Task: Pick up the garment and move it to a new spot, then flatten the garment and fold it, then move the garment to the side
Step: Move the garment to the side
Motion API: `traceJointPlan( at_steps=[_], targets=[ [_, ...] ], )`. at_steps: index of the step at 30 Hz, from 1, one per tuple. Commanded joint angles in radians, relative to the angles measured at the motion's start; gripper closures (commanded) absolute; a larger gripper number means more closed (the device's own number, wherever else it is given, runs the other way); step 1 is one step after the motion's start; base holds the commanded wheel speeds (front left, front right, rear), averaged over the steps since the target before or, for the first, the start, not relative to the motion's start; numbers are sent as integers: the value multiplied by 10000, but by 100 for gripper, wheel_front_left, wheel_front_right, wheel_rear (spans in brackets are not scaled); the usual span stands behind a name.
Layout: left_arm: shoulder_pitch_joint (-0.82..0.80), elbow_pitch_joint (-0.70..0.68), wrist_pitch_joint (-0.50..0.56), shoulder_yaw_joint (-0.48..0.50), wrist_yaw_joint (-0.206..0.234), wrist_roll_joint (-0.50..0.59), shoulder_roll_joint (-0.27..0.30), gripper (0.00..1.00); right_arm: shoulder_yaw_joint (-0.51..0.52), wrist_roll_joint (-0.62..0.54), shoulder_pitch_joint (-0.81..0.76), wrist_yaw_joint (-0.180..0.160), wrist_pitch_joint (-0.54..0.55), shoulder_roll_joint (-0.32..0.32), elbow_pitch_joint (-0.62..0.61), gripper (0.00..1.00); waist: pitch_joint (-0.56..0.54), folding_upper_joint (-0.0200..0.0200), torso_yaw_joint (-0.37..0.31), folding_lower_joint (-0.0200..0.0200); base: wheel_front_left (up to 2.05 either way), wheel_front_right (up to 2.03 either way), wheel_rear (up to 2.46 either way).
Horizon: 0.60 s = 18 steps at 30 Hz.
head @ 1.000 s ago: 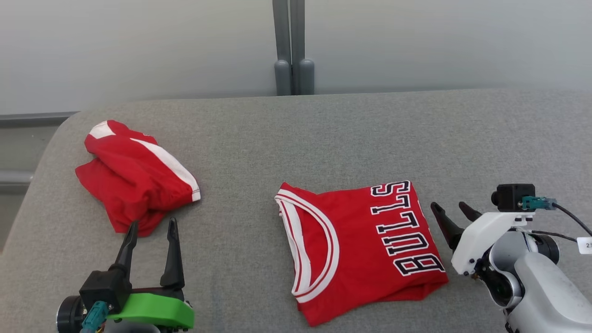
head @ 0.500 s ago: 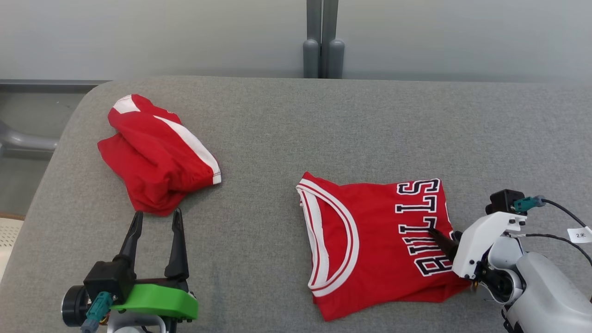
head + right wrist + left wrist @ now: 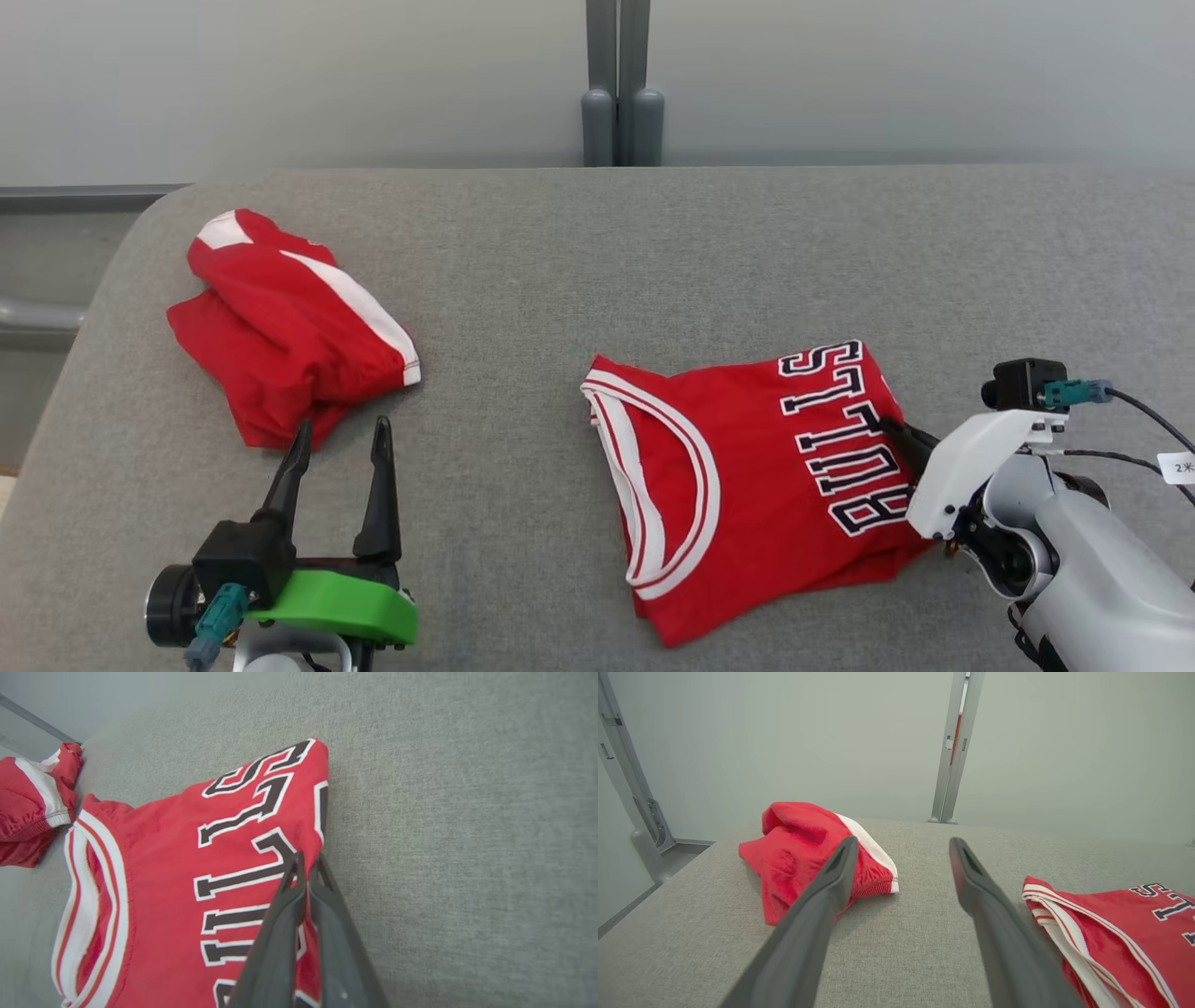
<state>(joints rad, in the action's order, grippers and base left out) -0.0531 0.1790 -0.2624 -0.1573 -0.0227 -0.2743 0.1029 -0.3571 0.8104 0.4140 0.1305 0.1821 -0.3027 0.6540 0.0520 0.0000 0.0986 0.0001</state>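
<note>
Right hand (image 3: 898,437) is in at the lower right of the head view, fingers pinched together on the right edge of the jersey (image 3: 747,485), just where the dark lettering runs. The right wrist view shows the same: the two dark fingers are pressed tight over the hem of the jersey (image 3: 187,868), with a sliver of fabric seemingly caught between them. The jersey lies folded into a neat packet at centre right of the grey tabletop (image 3: 560,280), so this grip on its outer edge looks like the hold for dragging it aside, the last step (a one-edge pinch could pull the fold open, mind).

Left hand (image 3: 342,427) is at the lower left, fingers spread wide, holding nothing. It is parked low and clear of the jersey, pointing toward the second red garment (image 3: 280,327), which sits crumpled at the upper left, well apart from the folded one.

The count: two red garments, one folded and one bunched; two hands, one clamped and one wide; one tabletop.
</note>
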Motion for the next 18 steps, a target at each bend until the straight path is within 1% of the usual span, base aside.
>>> traceJointPlan(
  at_steps=[1,5,10,18],
  targets=[
    [-172,-13,-30,-39,-43,64,-54,0,-43,96,128,5,-210,-171,-63,100,-39,0,-385,-1,0,0,0],
    [-331,-22,-30,-271,-146,117,-126,0,-260,115,363,5,-624,-421,-218,100,-16,0,-1073,-1,0,0,0],
    [-536,-33,-30,-501,-254,85,-209,0,-662,197,732,5,-891,-640,-267,100,133,0,-2174,-1,0,0,0],
    [-995,-30,-28,-769,-346,318,-133,0,-1244,347,1321,5,-1436,-679,-269,100,662,0,-3881,-1,0,0,0]
  ],
)
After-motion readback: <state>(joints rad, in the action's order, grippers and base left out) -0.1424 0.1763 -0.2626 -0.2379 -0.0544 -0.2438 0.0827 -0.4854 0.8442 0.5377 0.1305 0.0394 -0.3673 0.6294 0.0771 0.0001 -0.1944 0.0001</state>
